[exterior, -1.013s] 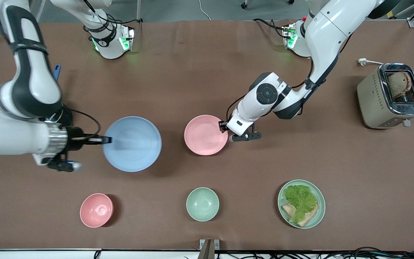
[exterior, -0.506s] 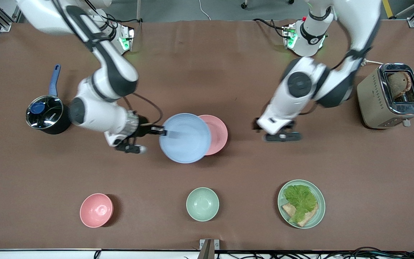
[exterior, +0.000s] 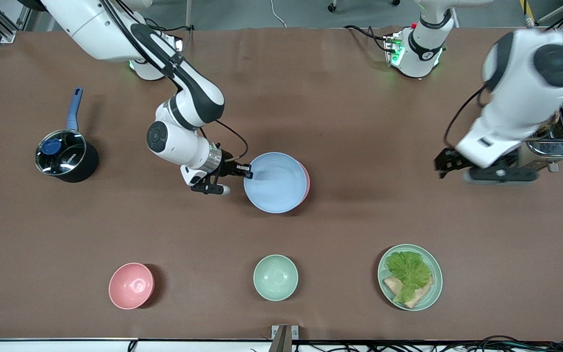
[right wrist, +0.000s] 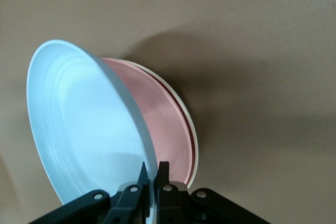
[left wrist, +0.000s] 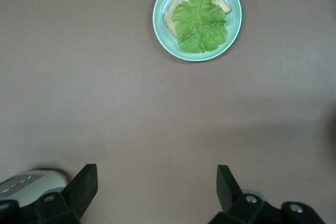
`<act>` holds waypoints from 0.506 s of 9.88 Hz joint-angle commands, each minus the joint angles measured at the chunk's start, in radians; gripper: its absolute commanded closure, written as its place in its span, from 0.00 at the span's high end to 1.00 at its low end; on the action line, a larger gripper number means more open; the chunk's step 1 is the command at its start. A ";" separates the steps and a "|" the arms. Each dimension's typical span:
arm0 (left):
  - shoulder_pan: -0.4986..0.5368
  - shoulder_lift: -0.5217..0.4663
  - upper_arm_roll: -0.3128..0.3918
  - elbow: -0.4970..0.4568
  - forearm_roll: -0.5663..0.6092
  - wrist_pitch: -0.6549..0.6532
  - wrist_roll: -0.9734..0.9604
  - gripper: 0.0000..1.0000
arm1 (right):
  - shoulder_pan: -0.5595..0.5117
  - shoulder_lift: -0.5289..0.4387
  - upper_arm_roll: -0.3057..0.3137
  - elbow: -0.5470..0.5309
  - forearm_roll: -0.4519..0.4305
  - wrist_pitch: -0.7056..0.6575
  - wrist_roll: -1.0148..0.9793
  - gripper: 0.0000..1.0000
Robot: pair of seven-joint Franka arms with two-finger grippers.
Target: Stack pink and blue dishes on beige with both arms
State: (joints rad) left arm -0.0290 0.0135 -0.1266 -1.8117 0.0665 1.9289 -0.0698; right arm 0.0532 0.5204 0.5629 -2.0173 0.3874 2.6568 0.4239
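My right gripper (exterior: 247,170) is shut on the rim of the light blue plate (exterior: 275,182). It holds the plate tilted over the pale pink plate (exterior: 306,183), which shows only as a sliver at the edge. In the right wrist view the gripper (right wrist: 153,174) pinches the blue plate (right wrist: 84,129) above the pink plate (right wrist: 170,124). The pink plate lies on the beige plate (right wrist: 192,140), of which only a cream rim shows. My left gripper (exterior: 442,165) hangs open over bare table beside the toaster. In the left wrist view the gripper (left wrist: 156,182) has nothing between its fingers.
A toaster (exterior: 562,142) stands at the left arm's end and a black pot (exterior: 65,155) with a blue handle at the right arm's end. Nearer the front camera are a pink bowl (exterior: 131,285), a mint-green bowl (exterior: 275,277) and a mint-green plate (exterior: 435,288) with lettuce and bread.
The right arm carried the blue plate across the table until it came over the pink plate. The left gripper drew away from the pink plate toward the toaster.
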 commanded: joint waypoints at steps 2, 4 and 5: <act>-0.014 -0.003 0.079 0.214 -0.043 -0.294 0.088 1.00 | 0.002 0.009 0.011 -0.027 -0.002 0.041 0.010 0.05; -0.008 -0.065 0.105 0.213 -0.045 -0.343 0.111 1.00 | 0.013 0.012 0.009 -0.038 -0.004 0.058 0.010 0.09; -0.008 -0.072 0.110 0.225 -0.045 -0.363 0.107 1.00 | 0.010 0.019 0.011 -0.037 -0.002 0.057 0.010 0.48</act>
State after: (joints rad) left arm -0.0294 -0.0565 -0.0323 -1.5721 0.0374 1.5935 0.0210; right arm 0.0681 0.5426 0.5648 -2.0380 0.3872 2.6941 0.4239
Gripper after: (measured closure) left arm 0.000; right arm 0.903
